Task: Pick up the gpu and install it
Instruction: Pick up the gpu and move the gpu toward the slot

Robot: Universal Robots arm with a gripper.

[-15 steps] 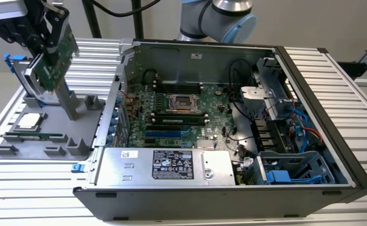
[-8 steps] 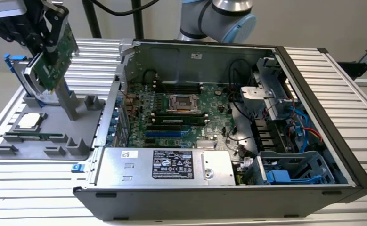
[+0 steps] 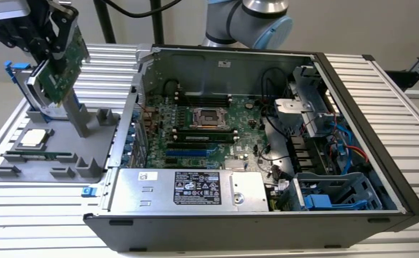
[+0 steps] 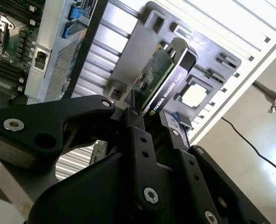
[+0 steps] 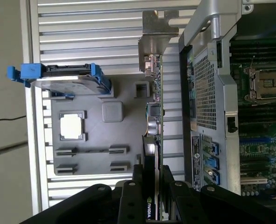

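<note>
On the exterior view's left, under the pincer (image 3: 54, 49), sits a grey tray (image 3: 22, 171). It holds a blue-framed drive (image 3: 24, 88) and a square chip (image 3: 35, 138). The pincer is shut tight on the gpu (image 3: 64, 72), with one finger on each flat face. The gpu is held in the pincer, a bit tilted, over the tray. Its long side runs across the pincer. In the first wrist view its silver bracket (image 5: 154, 42) is at the far end. The gpu is well above the tray, and they do not touch. The open case (image 3: 217, 64) lies to the exterior view's right of the pincer, just beside the tray. A green board (image 3: 159, 121) with long slots (image 3: 187, 153) lies flat inside. The gpu is not in the case yet.
</note>
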